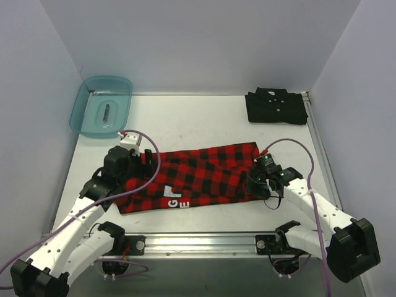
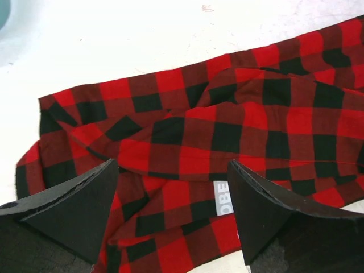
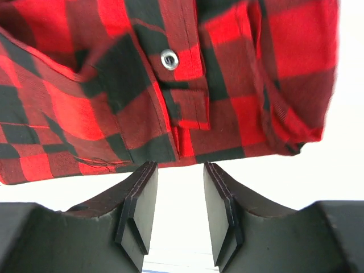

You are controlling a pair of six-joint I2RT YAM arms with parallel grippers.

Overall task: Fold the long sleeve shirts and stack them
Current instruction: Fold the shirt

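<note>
I work over a white tabletop (image 1: 204,120), and the biggest thing on it is the red-and-black buffalo plaid flannel shirt (image 1: 198,176), lying as a long rumpled band across the near middle, between my two arms. A translucent teal plastic bin (image 1: 80,108) sits at the far left corner. The plain black collared shirt with small white buttons (image 1: 276,106) lies folded at the far right corner, well apart from the plaid. I judge the flannel light, soft and limp. It will sag and drag rather than hold a shape, so I would pinch it at doubled edges or corners, one at each end, and lift both ends together. My left gripper (image 2: 172,165) hovers over the shirt's left end with its jaws spread wide, wrinkled cloth below and nothing pinched. My right gripper (image 3: 180,166) sits just off the right end, jaws apart with a narrow gap showing bare table and nothing between them. The cloth edge just beyond those fingers looks like a good place to grip. White block letters (image 1: 176,199) mark the near edge, and a small pale button (image 3: 169,58) shows on the stitched strip near the right gripper.
</note>
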